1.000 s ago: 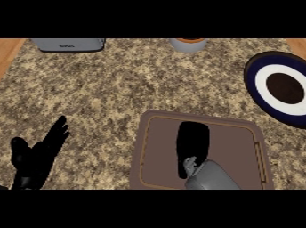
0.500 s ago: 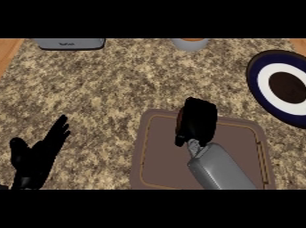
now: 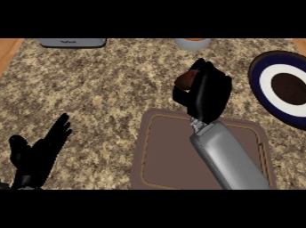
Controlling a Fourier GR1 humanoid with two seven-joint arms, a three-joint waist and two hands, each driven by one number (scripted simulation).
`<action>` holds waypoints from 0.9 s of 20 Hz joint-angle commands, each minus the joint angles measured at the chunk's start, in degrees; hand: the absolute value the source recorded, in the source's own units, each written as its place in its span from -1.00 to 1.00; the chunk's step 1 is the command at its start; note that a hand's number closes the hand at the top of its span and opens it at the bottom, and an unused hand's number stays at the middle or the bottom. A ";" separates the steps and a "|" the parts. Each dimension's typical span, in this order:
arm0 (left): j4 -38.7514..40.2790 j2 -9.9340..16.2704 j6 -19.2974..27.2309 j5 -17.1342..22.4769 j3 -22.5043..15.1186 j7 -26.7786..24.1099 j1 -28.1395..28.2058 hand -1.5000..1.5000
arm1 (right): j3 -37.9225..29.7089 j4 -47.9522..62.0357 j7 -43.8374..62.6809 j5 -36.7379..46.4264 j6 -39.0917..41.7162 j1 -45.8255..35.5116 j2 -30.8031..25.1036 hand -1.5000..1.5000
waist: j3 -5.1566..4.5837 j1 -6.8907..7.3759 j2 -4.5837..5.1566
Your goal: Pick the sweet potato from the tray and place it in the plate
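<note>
Fingers of the right robot hand (image 3: 207,91) curl round the sweet potato (image 3: 186,79) above the counter, left of the plate (image 3: 264,73).

One tray (image 3: 162,156), one plate (image 3: 274,71), one sweet potato (image 3: 185,79), two robot hands.

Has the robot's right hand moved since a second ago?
Yes. The right hand, curled round the brown sweet potato, has risen off the brown rectangular tray to beyond its far edge, nearer the dark blue plate.

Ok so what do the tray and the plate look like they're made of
The tray looks like matte brown plastic or wood: flat, dull, with a thin lighter line inside its rim. The plate looks like glazed ceramic: navy rim, white ring, dark brown centre. Neither is certain.
</note>
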 commanded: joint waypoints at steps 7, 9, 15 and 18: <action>3.40 -4.73 -0.19 0.90 -0.44 -1.38 -1.39 0.00 | -10.49 0.46 8.50 6.14 -26.36 2.09 0.30 1.00 | -1.02 -1.17 0.25; 4.33 -6.57 0.99 -0.58 -1.90 -1.41 -1.17 0.00 | -13.52 -1.65 4.93 5.54 -30.07 4.42 0.30 1.00 | -1.01 -2.40 0.13; 4.07 -7.19 1.22 -1.51 -0.91 -0.68 -2.17 0.00 | -20.74 2.39 -1.89 0.27 -41.30 9.02 -4.45 1.00 | -0.98 -2.15 0.20; 4.93 -6.34 -0.23 -0.21 1.04 0.54 -4.20 0.00 | -25.51 7.56 -2.90 1.50 -43.96 7.43 -6.24 1.00 | -1.01 -1.63 0.25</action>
